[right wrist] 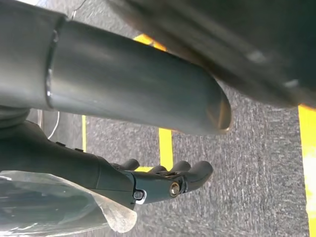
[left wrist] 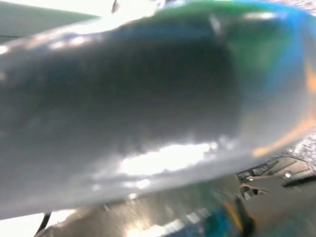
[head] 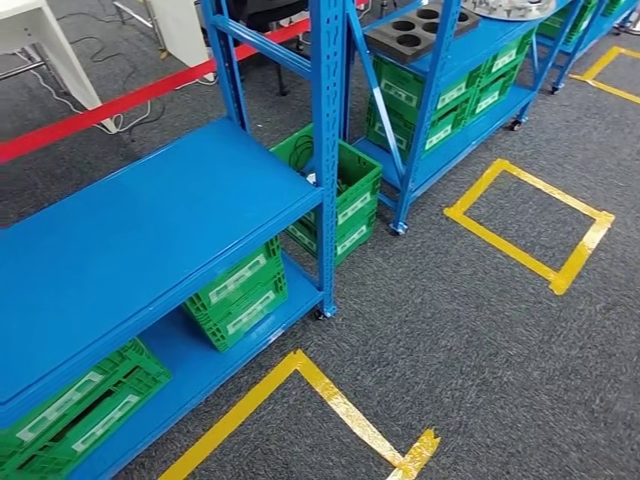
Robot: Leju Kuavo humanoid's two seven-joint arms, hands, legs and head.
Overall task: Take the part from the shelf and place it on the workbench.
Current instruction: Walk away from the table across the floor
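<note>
We are on the approach, we judge. Our right hand [right wrist: 164, 182] hangs empty, fingers loosely extended; the left we cannot tell. No part identifiable — the near blue shelf [head: 151, 215] looks bare. Next: find it.

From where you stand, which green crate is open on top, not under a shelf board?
The green crate behind the blue upright post, with dark cables inside; the other crates sit tucked under shelf boards.

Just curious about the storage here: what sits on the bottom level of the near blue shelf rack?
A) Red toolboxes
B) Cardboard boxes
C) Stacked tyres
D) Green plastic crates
D: the head view shows green plastic crates under the bare blue shelf board.
</note>
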